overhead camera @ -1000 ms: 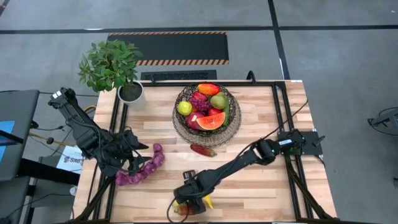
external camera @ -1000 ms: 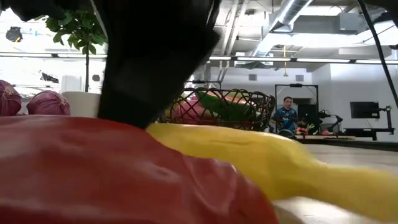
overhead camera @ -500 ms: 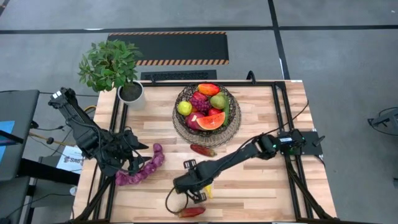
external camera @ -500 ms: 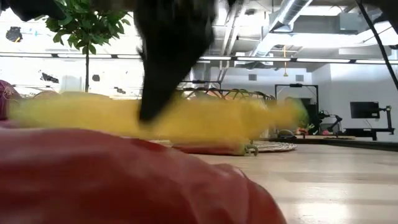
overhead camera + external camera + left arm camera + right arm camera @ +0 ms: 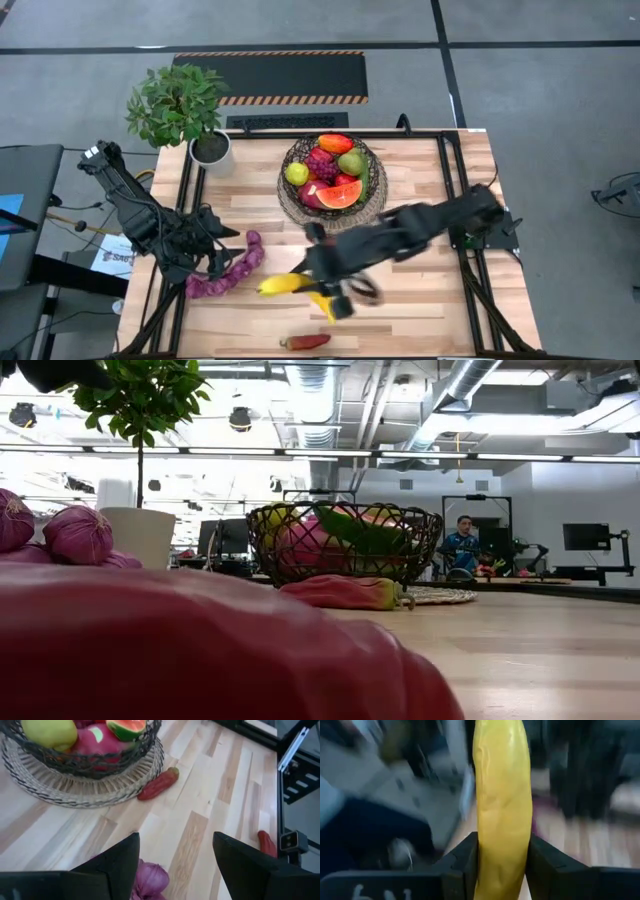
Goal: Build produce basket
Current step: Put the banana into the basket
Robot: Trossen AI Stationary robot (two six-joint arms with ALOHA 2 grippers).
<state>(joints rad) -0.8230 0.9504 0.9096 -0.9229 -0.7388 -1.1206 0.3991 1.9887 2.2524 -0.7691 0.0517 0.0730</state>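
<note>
my right pincer [image 5: 502,865] is clamped on the yellow banana [image 5: 283,284], fingers pressed to both its sides, above the bench [image 5: 420,300] in front of the basket [image 5: 332,172]. my left pincer [image 5: 175,865] is spread wide high above the purple string [image 5: 228,274] at the bench's left edge. one red pepper [image 5: 306,341] lies near the front edge, another [image 5: 158,783] beside the basket's wicker base.

The right arm reaches in from the worktop's right side toward its middle, its claw [image 5: 502,865] clamped with both fingers pressed against a held fruit. The left arm waits at the left edge, its claw [image 5: 175,865] with fingers spread apart.
</note>
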